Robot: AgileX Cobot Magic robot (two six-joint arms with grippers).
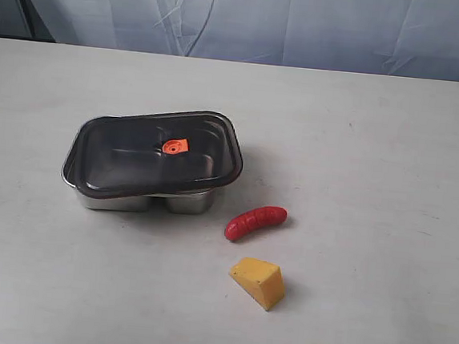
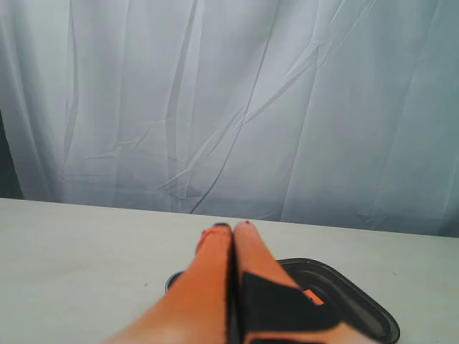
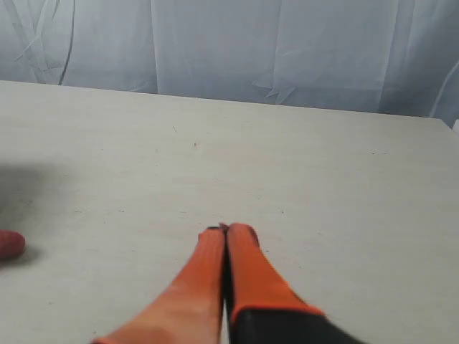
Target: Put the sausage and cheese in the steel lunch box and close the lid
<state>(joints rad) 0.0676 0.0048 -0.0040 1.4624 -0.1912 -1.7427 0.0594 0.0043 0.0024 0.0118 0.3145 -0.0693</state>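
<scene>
The steel lunch box stands left of centre on the table, and the dark translucent lid with its orange valve tab lies loosely on it, slightly askew. The red sausage lies to the box's right, with the yellow cheese nearer the front edge. No arm shows in the exterior view. My left gripper is shut and empty, in front of the box, short of the lid. My right gripper is shut and empty over bare table, with one end of the sausage at that view's edge.
A pale grey table carries everything. A wrinkled white curtain hangs along its far edge.
</scene>
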